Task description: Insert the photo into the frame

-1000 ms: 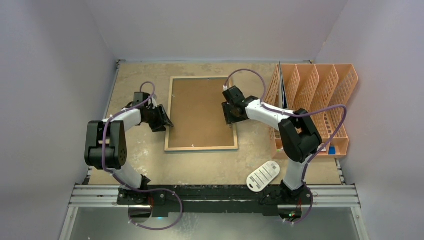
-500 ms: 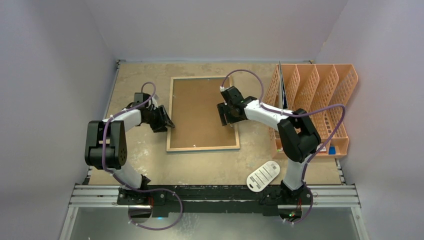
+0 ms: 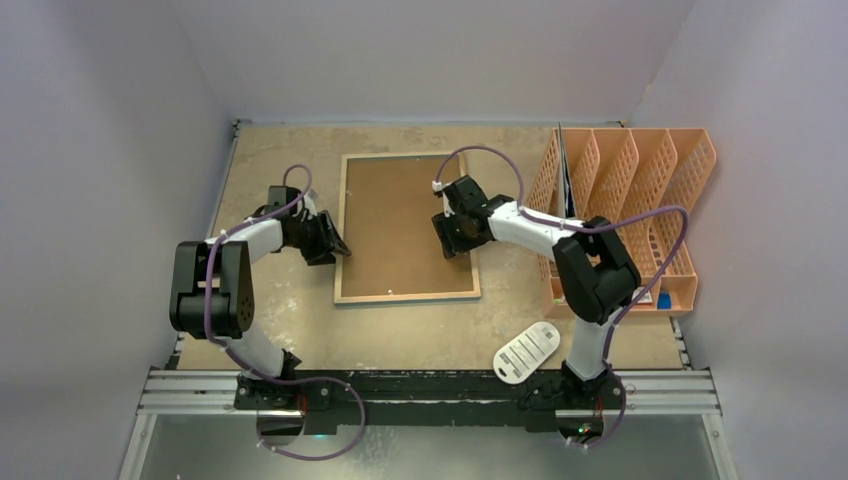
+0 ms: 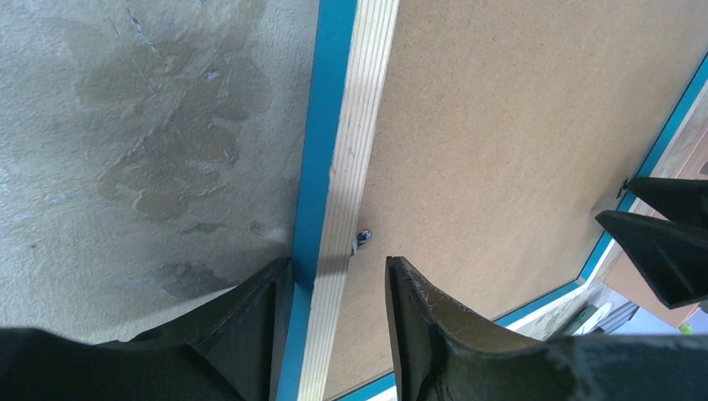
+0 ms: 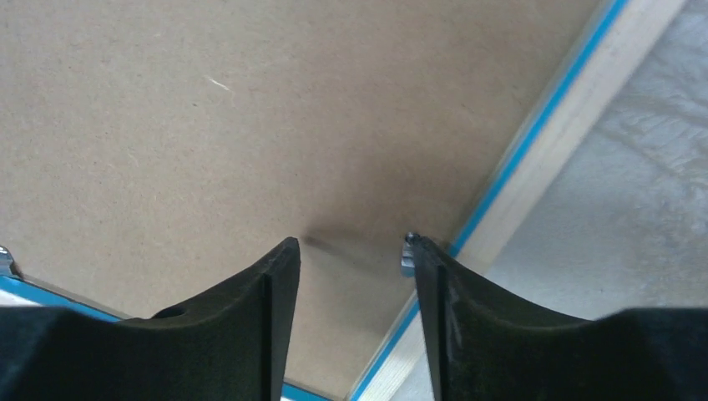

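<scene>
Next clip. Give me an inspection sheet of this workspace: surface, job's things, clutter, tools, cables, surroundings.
Surface: tan tabletop, stained and scuffed.
Job's things: the frame lies back side up with a brown backing board in it; the photo is not seen.
Clutter: orange file organiser at the right, a thin dark sheet upright in its leftmost slot; white slotted oval near the right arm's base.
Tools: left tool open, straddling the frame's left rail; right tool open over the backing board by the right rail, holding nothing.
Cables: purple cables loop along both arms.
Surroundings: pale walls on three sides; aluminium rail at the near edge.
</scene>
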Controlling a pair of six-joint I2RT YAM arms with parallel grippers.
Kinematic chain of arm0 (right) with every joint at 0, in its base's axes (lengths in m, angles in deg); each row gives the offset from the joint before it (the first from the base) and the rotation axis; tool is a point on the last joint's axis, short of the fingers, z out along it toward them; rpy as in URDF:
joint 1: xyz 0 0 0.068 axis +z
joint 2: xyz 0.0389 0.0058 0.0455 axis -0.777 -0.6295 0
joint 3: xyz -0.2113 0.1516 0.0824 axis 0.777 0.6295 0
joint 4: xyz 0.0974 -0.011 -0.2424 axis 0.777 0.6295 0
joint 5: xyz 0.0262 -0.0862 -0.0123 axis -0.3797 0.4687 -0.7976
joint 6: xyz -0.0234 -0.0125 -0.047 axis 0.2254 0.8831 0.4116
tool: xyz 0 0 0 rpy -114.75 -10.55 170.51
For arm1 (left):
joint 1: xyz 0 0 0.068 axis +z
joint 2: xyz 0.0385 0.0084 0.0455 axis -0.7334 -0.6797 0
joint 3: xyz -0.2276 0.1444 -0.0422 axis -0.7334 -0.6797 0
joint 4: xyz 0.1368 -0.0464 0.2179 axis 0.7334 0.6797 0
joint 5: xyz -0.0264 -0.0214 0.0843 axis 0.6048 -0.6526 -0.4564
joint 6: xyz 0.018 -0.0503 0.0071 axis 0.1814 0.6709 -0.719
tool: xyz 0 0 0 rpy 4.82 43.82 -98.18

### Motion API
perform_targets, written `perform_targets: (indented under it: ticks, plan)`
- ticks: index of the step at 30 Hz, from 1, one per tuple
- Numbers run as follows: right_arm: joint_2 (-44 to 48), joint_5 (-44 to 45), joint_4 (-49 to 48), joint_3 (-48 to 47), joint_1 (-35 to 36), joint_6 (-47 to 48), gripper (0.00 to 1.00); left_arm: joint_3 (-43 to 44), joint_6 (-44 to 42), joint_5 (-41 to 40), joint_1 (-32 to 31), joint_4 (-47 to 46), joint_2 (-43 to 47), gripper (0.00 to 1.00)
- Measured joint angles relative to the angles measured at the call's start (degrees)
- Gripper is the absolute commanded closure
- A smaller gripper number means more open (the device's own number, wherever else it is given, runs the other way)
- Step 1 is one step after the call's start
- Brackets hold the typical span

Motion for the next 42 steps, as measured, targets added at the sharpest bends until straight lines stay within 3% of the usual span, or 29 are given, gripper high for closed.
perform_targets:
  ticks: [4,19,28,32,37,42]
  plan:
    - [0.0,0.1,0.3,0.6,0.6,0.2,0.32,0.0,0.0,0.0,0.0,0.1,0.0,0.54]
    - [8.6,16.2,0.7,0.6,0.6,-6.6,0.25,0.7,0.0,-1.5,-0.1,2.4,0.0,0.51]
    - [4.4,11.5,0.4,4.2,0.1,-7.5,0.19,1.0,-0.3,-0.4,-0.1,2.7,-0.1,0.45]
    - [2.7,6.8,0.2,4.6,-0.1,-7.3,0.23,1.0,-0.6,0.8,-0.1,2.8,-0.2,0.45]
    - [2.6,3.5,0.1,4.6,-0.6,-5.7,0.40,1.0,-0.7,2.4,-0.1,2.7,-0.4,0.46]
    - [2.6,3.3,0.3,4.6,-1.1,-3.8,0.46,0.9,-0.7,2.9,-0.1,2.1,-0.7,0.48]
